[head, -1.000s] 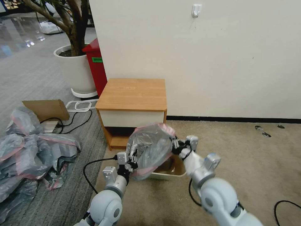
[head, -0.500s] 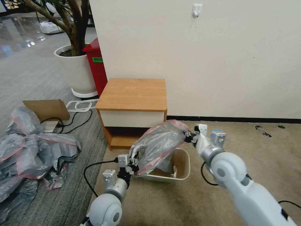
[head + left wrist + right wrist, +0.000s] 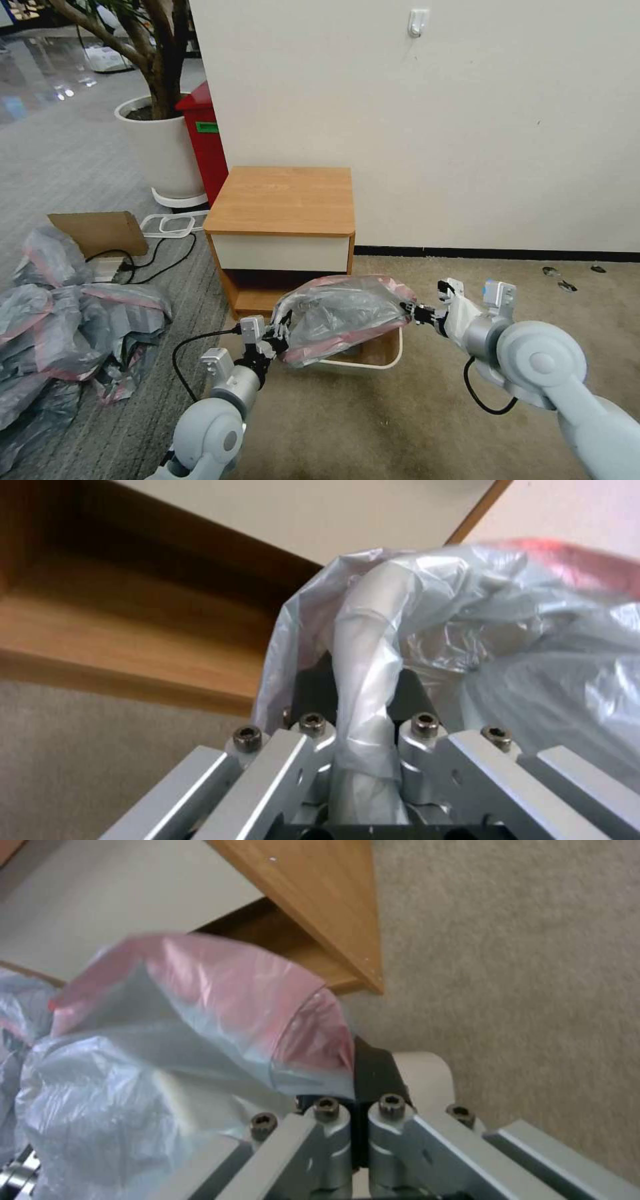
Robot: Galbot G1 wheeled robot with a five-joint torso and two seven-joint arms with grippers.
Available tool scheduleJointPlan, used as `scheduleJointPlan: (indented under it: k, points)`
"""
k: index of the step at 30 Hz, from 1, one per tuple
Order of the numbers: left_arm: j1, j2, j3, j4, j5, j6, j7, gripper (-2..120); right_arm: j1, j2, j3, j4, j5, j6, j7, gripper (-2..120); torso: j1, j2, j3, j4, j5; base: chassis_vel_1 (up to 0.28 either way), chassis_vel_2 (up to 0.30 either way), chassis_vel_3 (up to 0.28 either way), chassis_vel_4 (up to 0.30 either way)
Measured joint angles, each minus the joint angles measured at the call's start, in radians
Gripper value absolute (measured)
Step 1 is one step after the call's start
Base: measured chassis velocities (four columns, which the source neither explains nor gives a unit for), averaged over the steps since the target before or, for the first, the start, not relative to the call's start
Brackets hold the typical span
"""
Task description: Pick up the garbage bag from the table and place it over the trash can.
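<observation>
Over the trash can (image 3: 390,357) | we stretch the garbage bag (image 3: 343,313) | left gripper (image 3: 279,331) and right gripper (image 3: 412,311) each clamp its rim

The thin translucent grey plastic garbage bag (image 3: 340,313) carries a pink band along its rim. Under it, between the two sets of jaws, sits the cream-white rectangular plastic trash can (image 3: 380,363). Beyond the jaws stands the light-wood bedside cabinet (image 3: 283,200) with a white drawer front, its surface honey-toned, on beige carpet (image 3: 480,427).
</observation>
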Motion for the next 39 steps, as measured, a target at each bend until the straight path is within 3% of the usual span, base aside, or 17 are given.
scheduleJointPlan:
  k: [14,30,39]
  points:
    - [-0.021,-0.009,-0.037,0.023,-0.107,0.013,0.001,7,-0.042,0.012,0.026,0.012,0.010,0.005,0.032,2,0.000,0.000,0.000,0.0000,0.0000,0.000,0.000,0.000,0.000]
    - [-0.037,0.000,-0.050,0.052,-0.074,0.008,-0.012,7,-0.091,0.034,0.081,0.138,-0.034,0.060,0.058,59,0.000,0.000,0.000,0.0000,-0.0002,0.000,0.000,0.000,0.000]
    - [-0.045,0.006,-0.044,0.053,0.010,-0.039,-0.079,7,-0.098,0.054,0.066,0.229,-0.047,0.160,0.054,95,0.000,0.000,0.000,-0.0001,-0.0003,0.000,0.000,0.000,0.000]
